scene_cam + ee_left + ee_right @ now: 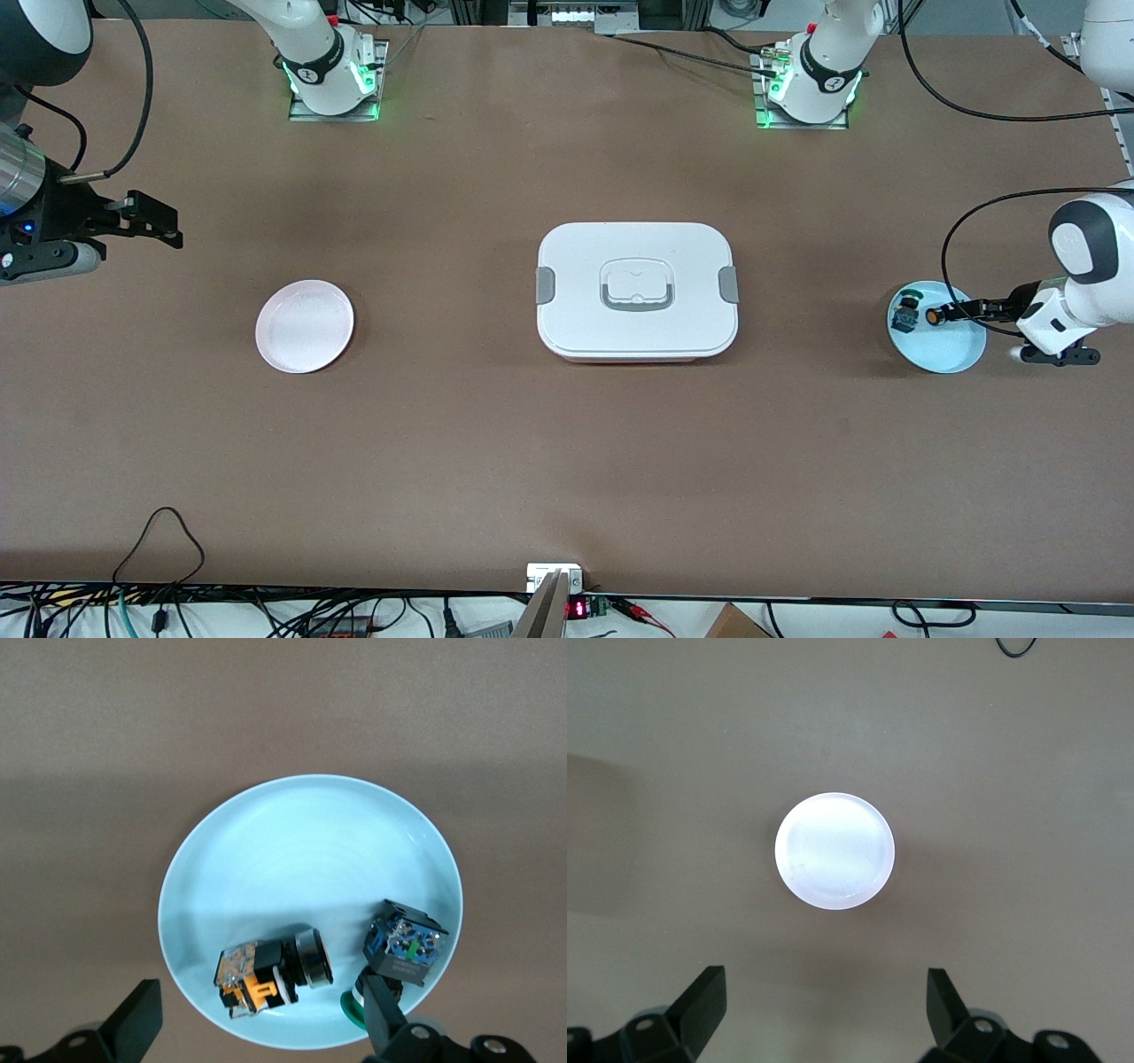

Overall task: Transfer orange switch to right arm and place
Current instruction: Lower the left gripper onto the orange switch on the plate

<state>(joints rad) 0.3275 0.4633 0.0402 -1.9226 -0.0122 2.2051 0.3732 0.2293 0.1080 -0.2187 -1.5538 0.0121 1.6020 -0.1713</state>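
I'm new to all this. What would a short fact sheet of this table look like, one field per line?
orange switch: lying in the blue plate, not held
other switch: green and blue parts, beside it in the same plate
left gripper: open, over the blue plate
right gripper: open, empty, waiting above the pink plate
white box: lid on, mid-table between the plates
stage: orange switch not yet picked up

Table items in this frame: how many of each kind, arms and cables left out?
Plates: 2, a pink plate toward the right arm's end and a light blue plate toward the left arm's end
Switches: 2, the orange switch and a green-and-blue switch, both on the light blue plate
Lidded white box: 1
Total: 5
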